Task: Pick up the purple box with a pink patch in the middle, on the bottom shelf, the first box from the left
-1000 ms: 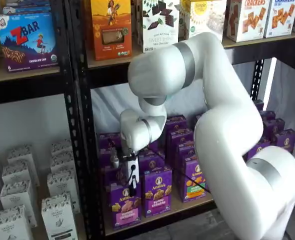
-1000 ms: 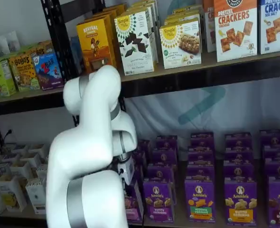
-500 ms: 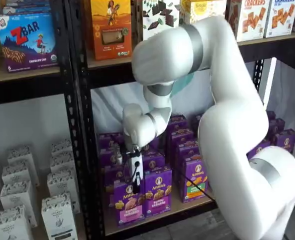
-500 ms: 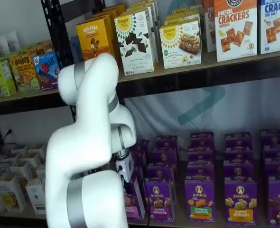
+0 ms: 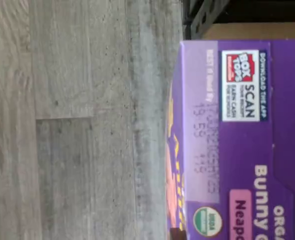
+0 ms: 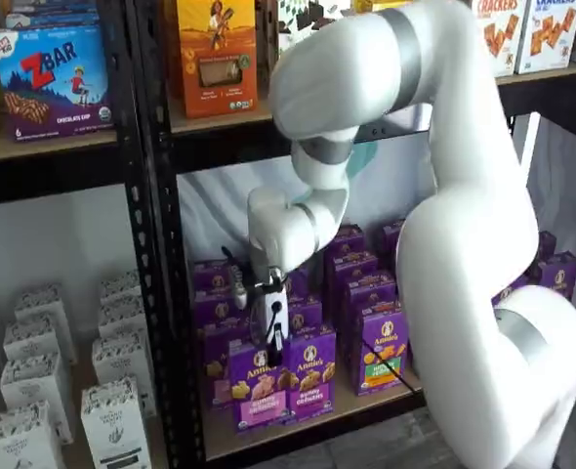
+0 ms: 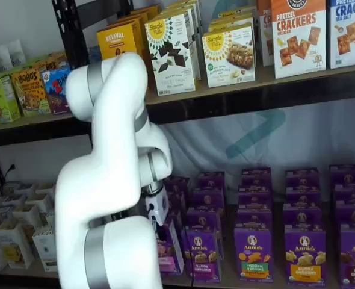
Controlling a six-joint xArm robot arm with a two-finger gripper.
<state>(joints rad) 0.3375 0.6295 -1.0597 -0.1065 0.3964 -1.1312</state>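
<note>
The purple box (image 6: 259, 389) with the pink band hangs in my gripper (image 6: 274, 350) just above the left front of the bottom shelf (image 6: 268, 437). A black finger lies over the box's upper front, and the gripper is shut on it. The box is raised a little and overlaps the like purple carton (image 6: 310, 376) to its right. In the other shelf view the box (image 7: 168, 251) shows edge-on below the gripper (image 7: 159, 223), partly behind my arm. The wrist view shows the box's purple top (image 5: 237, 140) close up, with a pink label patch.
Rows of purple Annie's cartons (image 7: 253, 253) fill the bottom shelf. A black steel post (image 6: 161, 293) stands just left of the held box. White cartons (image 6: 112, 415) sit in the left bay. The wrist view shows grey plank floor (image 5: 77, 120) beyond the box.
The gripper and the purple box have risen slightly and moved right, away from the post. The upper arm has lifted.
</note>
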